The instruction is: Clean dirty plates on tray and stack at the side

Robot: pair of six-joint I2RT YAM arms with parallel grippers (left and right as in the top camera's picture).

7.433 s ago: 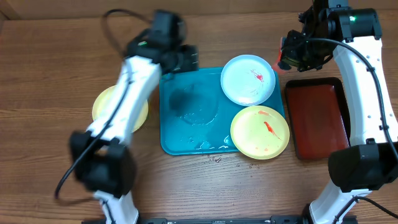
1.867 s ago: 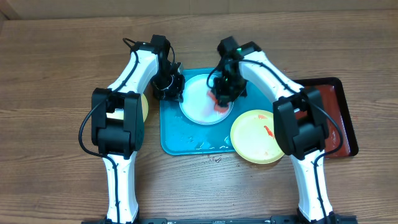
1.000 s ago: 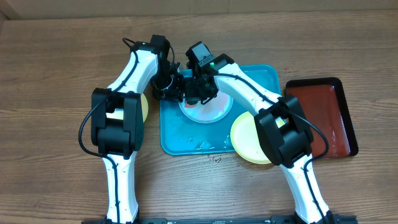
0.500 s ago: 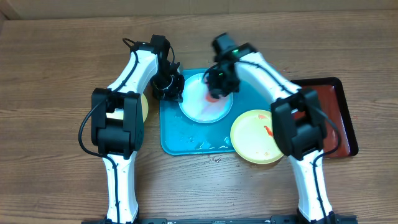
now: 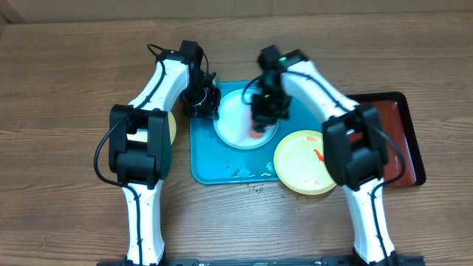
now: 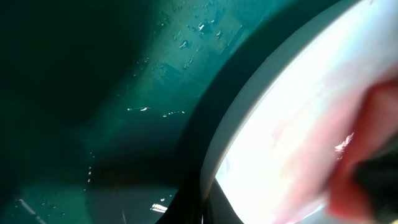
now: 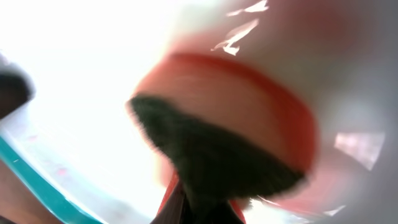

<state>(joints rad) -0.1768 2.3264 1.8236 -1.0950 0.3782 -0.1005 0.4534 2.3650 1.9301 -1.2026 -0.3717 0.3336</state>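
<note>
your right end effector (image 5: 260,122) is clamped on a red sponge (image 5: 255,134), pressed to the cyan plate (image 5: 233,122) inside the tray (image 5: 222,166). your left end effector (image 5: 203,103) sits at the tray's left edge by that plate's rim; whether it grips, i cannot tell. a stained yellow plate (image 5: 299,166) overlaps the tray's near right corner; a second yellow plate (image 5: 168,127) lies on the counter (image 5: 59,148) just left of the tray.

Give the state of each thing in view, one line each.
teal tray: wet with drops.
cyan plate: lying in the tray, smeared pink.
red scrubber: pressed on the cyan plate.
right gripper: shut on the red scrubber.
left gripper: at the cyan plate's rim, grip unclear.
stained yellow plate: red-marked, resting over the tray's corner.
other yellow plate: beside the tray, mostly under the left arm.
</note>
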